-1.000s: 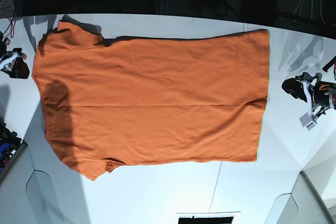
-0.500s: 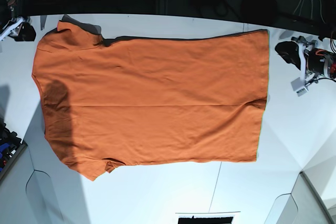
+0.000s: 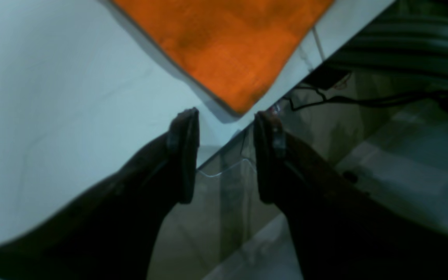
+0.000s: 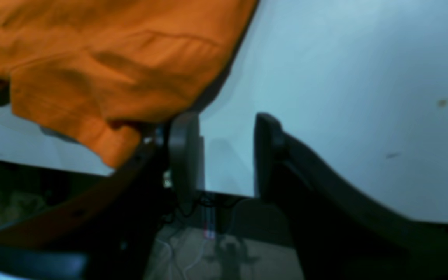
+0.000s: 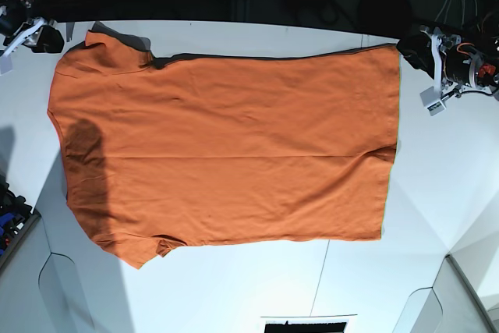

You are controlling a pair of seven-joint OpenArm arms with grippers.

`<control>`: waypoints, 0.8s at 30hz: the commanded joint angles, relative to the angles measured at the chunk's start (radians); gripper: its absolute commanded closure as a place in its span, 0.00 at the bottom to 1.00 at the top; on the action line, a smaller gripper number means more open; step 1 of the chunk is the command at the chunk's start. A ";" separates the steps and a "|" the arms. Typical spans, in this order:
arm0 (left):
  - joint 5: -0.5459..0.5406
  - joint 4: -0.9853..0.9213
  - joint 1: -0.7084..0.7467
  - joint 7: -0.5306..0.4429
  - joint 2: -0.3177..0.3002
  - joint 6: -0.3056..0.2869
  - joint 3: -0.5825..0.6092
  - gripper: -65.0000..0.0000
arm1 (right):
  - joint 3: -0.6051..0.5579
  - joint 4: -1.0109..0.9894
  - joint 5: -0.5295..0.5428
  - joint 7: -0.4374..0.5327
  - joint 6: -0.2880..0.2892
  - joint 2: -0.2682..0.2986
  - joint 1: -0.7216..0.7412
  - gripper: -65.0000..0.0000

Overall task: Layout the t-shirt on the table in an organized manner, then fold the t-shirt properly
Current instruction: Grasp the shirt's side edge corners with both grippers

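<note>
Base view: orange t-shirt (image 5: 226, 150) lies spread flat on the white surface (image 5: 234, 286). Left pincer (image 5: 417, 51) and right pincer (image 5: 48, 38), both empty with jaws apart, flank its far corners.

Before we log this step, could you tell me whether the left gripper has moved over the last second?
Yes. The left gripper has travelled toward the table's far edge, ending beside the t-shirt's hem corner.

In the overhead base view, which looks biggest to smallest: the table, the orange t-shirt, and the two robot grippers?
1. the table, largest.
2. the t-shirt, covering much of it.
3. the left gripper and right gripper: both small at the far corners; the right one is partly cut off, so I won't rank them.
</note>
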 commanded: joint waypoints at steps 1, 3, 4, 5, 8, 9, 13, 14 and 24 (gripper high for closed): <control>0.000 0.008 0.004 -0.013 -0.019 -0.006 -0.036 0.60 | 0.009 0.016 0.016 0.012 0.008 0.015 0.000 0.63; 0.000 0.008 0.026 -0.013 -0.011 -0.006 -0.076 0.60 | 0.009 0.016 0.017 0.012 0.008 0.011 0.000 0.63; -0.002 0.008 0.037 -0.013 -0.008 -0.006 -0.089 0.60 | 0.009 0.016 0.019 0.013 0.008 0.008 0.000 0.63; -0.006 0.008 0.045 -0.013 -0.002 -0.006 -0.095 0.60 | 0.009 0.016 0.024 0.015 0.008 0.004 0.001 0.63; -0.016 0.008 0.052 -0.013 0.029 -0.006 -0.095 0.60 | 0.009 0.016 0.031 0.016 0.008 -0.014 0.003 0.63; -0.017 0.008 0.051 -0.014 0.045 -0.006 -0.095 0.60 | 0.008 0.016 0.034 0.016 0.008 -0.021 0.003 0.63; -0.011 0.008 0.051 -0.021 0.109 -0.006 -0.095 0.60 | 0.008 0.016 0.035 0.016 0.009 -0.047 0.004 0.63; -0.004 0.008 0.051 -0.026 0.121 -0.006 -0.095 0.60 | 0.008 0.016 0.036 0.016 0.009 -0.051 0.005 0.63; 0.046 0.008 0.047 -0.059 0.158 -0.006 -0.095 0.60 | 0.008 0.016 0.053 0.024 0.018 -0.065 0.028 0.63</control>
